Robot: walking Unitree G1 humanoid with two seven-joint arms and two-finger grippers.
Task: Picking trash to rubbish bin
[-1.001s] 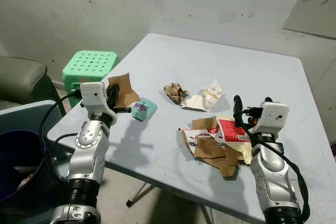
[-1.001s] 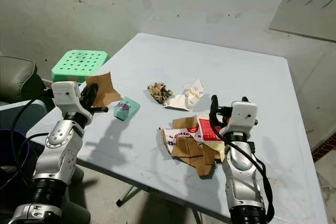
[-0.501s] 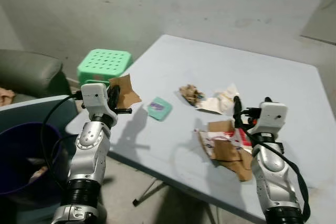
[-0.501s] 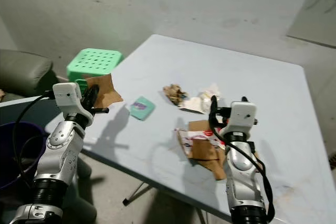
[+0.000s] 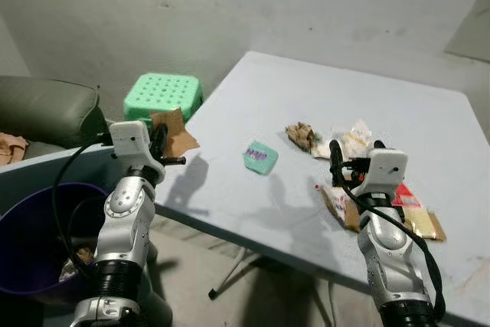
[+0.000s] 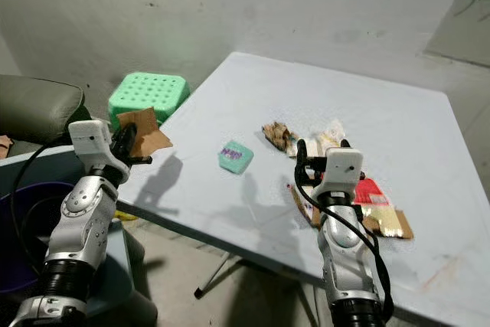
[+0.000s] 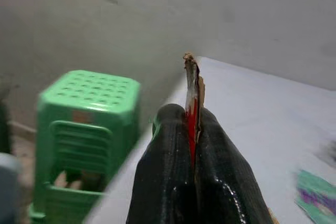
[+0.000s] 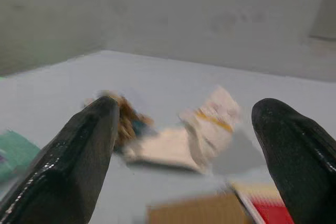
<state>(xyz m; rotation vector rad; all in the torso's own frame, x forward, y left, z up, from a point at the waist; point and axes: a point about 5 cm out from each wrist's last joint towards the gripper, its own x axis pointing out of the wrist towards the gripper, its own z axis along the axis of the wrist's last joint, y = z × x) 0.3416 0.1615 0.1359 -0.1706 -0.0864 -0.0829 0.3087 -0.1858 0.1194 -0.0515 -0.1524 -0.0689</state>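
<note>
**Cardboard scrap in my left pincer, bin at lower left**

My left pincer (image 5: 163, 145) is clamped on a torn piece of brown cardboard (image 5: 174, 130), held up at the left of the frame beyond the table's near-left corner, in front of the green plastic stool (image 5: 163, 97). In the left wrist view the fingers (image 7: 163, 166) pinch the cardboard edge-on, a red printed layer showing in the seam. I judge it light and fairly stiff, likely to flutter or pivot if I swing fast, so a pinch deep on the sheet is the right hold.

The purple rubbish bin (image 5: 23, 223) sits at the lower left of the frame, below and left of that arm, with some trash already inside.

My right pincer (image 5: 351, 152) hovers spread wide and empty at the centre right, above the pale blue table (image 5: 253, 105). Near it lie the flattened red-and-brown packaging (image 5: 406, 204), a crumpled white wrapper (image 5: 354, 137) and a crumpled brown wad (image 5: 300, 135). A small green packet (image 5: 260, 158) lies apart toward the centre; it looks thin and slick, best taken across its short sides.
</note>
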